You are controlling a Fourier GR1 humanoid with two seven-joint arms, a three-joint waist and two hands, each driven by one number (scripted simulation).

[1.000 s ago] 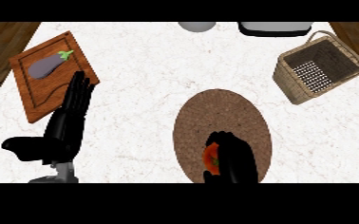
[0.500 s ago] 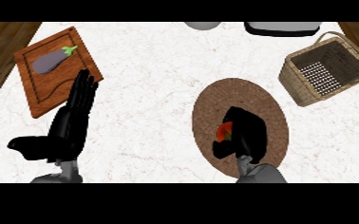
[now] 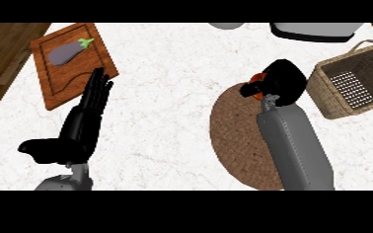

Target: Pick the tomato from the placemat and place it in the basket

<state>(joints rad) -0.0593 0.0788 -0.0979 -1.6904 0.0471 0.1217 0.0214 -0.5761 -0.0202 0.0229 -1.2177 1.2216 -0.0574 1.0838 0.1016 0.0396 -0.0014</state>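
Observation:
My right hand [image 3: 284, 81] is curled round the red tomato [image 3: 254, 85], of which only a sliver shows at the hand's left side. It hangs over the far edge of the round brown placemat [image 3: 237, 133], just left of the wicker basket [image 3: 348, 84] at the right edge. The grey right forearm hides much of the placemat. My left hand [image 3: 84, 116] rests open at the lower left, fingers pointing up the counter, holding nothing.
A wooden cutting board [image 3: 73, 64] with a purple eggplant [image 3: 67, 52] lies at the upper left. A grey bowl's rim [image 3: 227, 25] and a dark-rimmed white container [image 3: 317, 30] sit along the far edge. White marbled counter lies between the board and the placemat.
My right hand has lifted the tomato from the placemat's middle and carried it up and to the right, toward the basket. The view has shifted too. The left hand has stayed still.

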